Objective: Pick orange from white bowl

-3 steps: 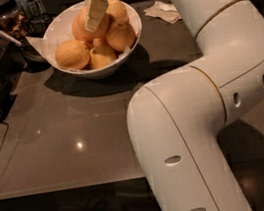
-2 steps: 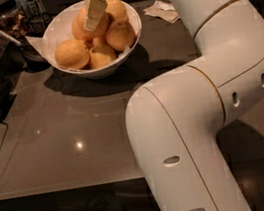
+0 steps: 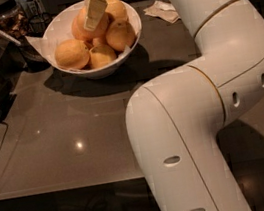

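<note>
The claw point(image 3: 94, 13) is reaching down from the top edge into the white bowl point(image 3: 101, 71) and is lying against the topmost orange point(image 3: 82, 29) of the pile. I cannot tell how far it is spread, or whether it is gripping the fruit. The bowl is sitting at the far side of the grey surface point(image 3: 77, 137), with more oranges crowding around the top one. A crumpled napkin point(image 3: 163, 10) is lying to its right, apart from it.

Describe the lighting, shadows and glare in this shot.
Camera view: dim surroundings; the white bowl casts a dark shadow on the table toward the arm; one small glare spot shines on the tabletop; the claw, over the oranges, is well lit.
</note>
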{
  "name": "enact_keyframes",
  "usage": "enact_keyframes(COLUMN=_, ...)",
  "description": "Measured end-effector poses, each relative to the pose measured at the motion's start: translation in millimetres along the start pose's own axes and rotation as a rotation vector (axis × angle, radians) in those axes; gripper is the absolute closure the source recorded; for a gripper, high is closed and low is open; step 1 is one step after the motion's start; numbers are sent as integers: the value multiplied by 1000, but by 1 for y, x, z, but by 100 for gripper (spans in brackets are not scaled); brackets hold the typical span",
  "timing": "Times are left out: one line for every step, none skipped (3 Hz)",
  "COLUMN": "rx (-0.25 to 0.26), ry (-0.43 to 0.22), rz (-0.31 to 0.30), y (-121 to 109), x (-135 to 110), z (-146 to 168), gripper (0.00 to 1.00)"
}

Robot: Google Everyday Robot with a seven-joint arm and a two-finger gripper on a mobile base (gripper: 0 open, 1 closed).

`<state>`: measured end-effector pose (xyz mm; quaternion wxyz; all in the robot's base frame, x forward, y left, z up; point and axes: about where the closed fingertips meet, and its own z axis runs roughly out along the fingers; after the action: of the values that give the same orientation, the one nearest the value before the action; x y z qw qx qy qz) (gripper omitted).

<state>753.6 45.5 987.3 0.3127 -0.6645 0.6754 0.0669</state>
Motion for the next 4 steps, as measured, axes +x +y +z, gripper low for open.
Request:
enact_keyframes(rx=0, ry=0, rz=0, y=0, x=0, z=0, gripper=11)
enact_keyframes(rx=0, ry=0, rz=0, y=0, x=0, z=0, gripper=0)
enact_keyframes(rx=3, ry=-15, rz=0, y=-2, x=-1, z=4, gripper=0)
enact_keyframes(rx=-15, ry=-31, rz=14, y=1, x=1, z=7, gripper=0)
